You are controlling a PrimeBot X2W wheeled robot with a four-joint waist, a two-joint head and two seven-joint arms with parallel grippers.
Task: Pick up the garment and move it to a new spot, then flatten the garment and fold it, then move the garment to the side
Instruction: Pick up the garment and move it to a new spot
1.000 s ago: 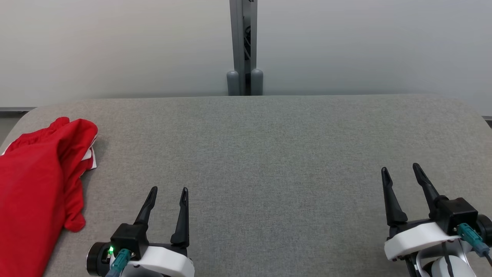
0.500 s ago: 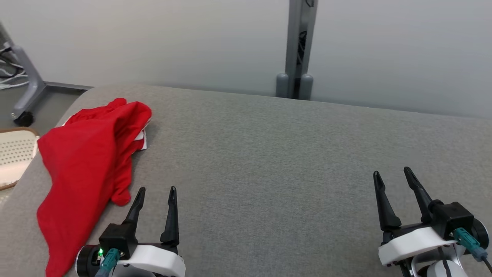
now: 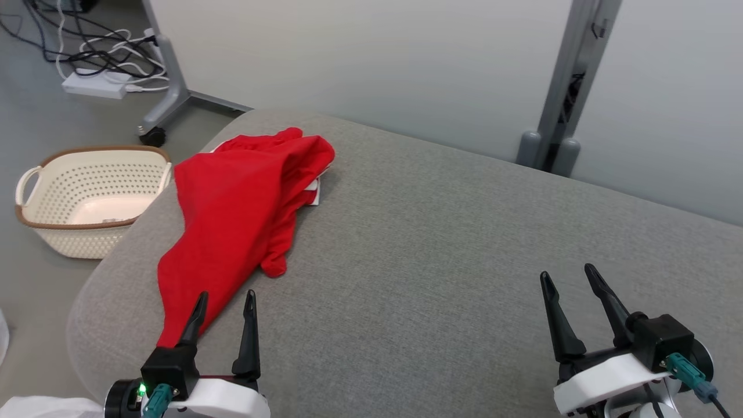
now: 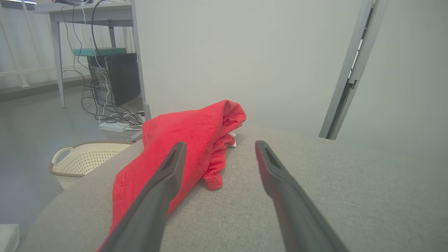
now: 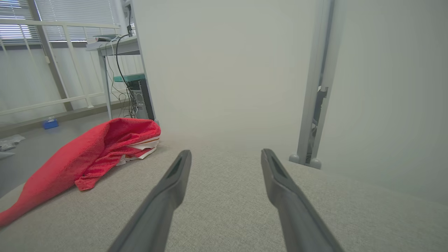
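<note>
A crumpled red garment (image 3: 241, 215) with a bit of white showing lies on the left end of the grey padded table (image 3: 441, 255), one end draped toward the table's left edge. My left gripper (image 3: 226, 299) stands open just short of its near end, nothing between the fingers; the left wrist view has the garment (image 4: 189, 140) right ahead past the left gripper (image 4: 218, 147). My right gripper (image 3: 566, 278) stands open and empty far to the right over bare table. From the right wrist view, the garment (image 5: 87, 154) lies off to the left of the right gripper (image 5: 225, 154).
A cream perforated basket (image 3: 87, 197) sits on the floor left of the table. Cables and a power strip (image 3: 96, 87) lie on the floor behind it beside a wheeled stand leg (image 3: 165, 98). A grey post (image 3: 566, 93) rises behind the table.
The head camera has turned left, bringing the garment, basket and floor into view. Both grippers stay open but have moved and turned.
</note>
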